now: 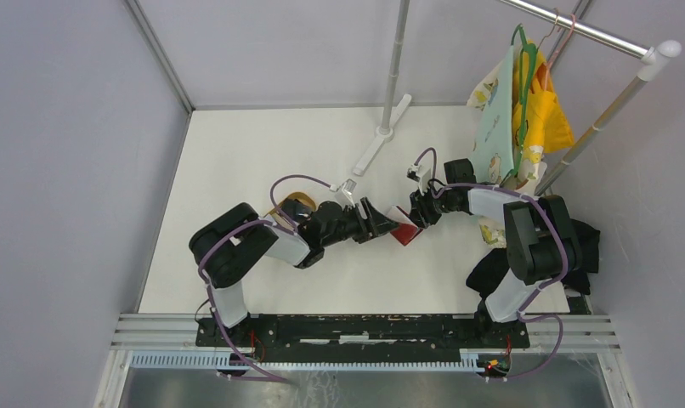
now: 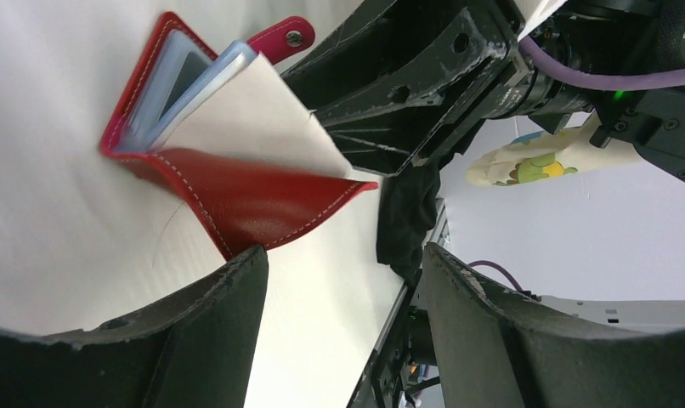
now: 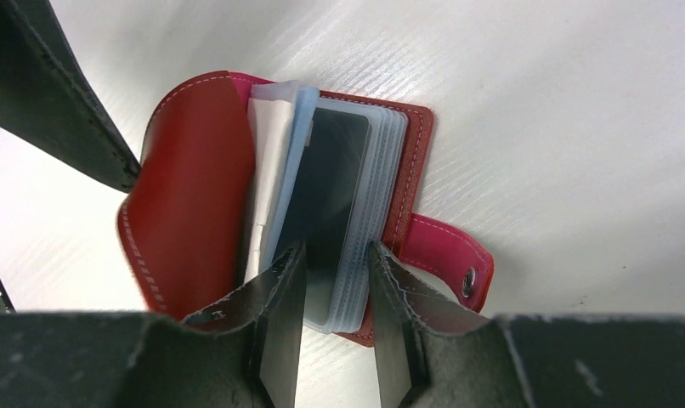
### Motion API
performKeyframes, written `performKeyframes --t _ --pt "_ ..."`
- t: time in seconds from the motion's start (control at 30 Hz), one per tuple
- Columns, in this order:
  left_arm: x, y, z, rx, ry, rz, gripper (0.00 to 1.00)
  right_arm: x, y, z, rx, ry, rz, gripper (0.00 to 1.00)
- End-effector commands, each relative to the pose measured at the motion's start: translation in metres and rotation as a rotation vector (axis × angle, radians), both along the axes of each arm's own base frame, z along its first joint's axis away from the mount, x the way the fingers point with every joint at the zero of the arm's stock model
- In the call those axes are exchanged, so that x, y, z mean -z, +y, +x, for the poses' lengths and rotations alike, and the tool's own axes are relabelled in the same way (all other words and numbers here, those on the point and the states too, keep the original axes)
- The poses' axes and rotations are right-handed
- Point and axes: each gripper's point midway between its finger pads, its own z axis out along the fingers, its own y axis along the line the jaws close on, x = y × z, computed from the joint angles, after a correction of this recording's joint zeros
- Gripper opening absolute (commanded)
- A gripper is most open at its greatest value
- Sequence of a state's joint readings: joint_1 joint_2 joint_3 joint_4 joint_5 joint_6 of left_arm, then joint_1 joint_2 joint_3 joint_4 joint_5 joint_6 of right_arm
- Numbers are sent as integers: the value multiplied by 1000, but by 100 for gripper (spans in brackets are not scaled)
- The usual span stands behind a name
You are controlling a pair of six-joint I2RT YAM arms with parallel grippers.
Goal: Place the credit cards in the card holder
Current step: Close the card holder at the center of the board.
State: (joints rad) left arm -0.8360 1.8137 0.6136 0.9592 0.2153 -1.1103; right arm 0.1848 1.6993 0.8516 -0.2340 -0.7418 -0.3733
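Open table (image 1: 237, 170) lies left — rack foot (image 1: 382, 132) and hung clothes (image 1: 545, 115) block the right rear.

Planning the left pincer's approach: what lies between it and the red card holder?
Nothing: the left wrist view shows only bare white table between the open left pincer and the card holder.

The left arm (image 1: 237, 242) and right arm (image 1: 534, 234) have black joints, pale grey link covers and looping purple cables (image 1: 298, 178). The left hand (image 1: 388, 223) and right hand (image 1: 420, 212) carry broad matte-black fingers (image 3: 275, 340), chipped pale along the edges; screw holes dot the right hand's body.
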Motion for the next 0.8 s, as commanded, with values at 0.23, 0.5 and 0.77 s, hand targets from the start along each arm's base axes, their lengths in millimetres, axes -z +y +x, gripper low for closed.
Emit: performKeyframes --t 0.23,0.5,0.77 --pt "-7 -11 13 60 -104 88 75 6 17 -33 -114 108 31 36" --pt "-10 -4 8 68 -141 109 77 2 30 -44 -187 115 52 36" --pt "-28 16 -8 54 -205 106 81 -6 42 -51 -245 89 70 36"
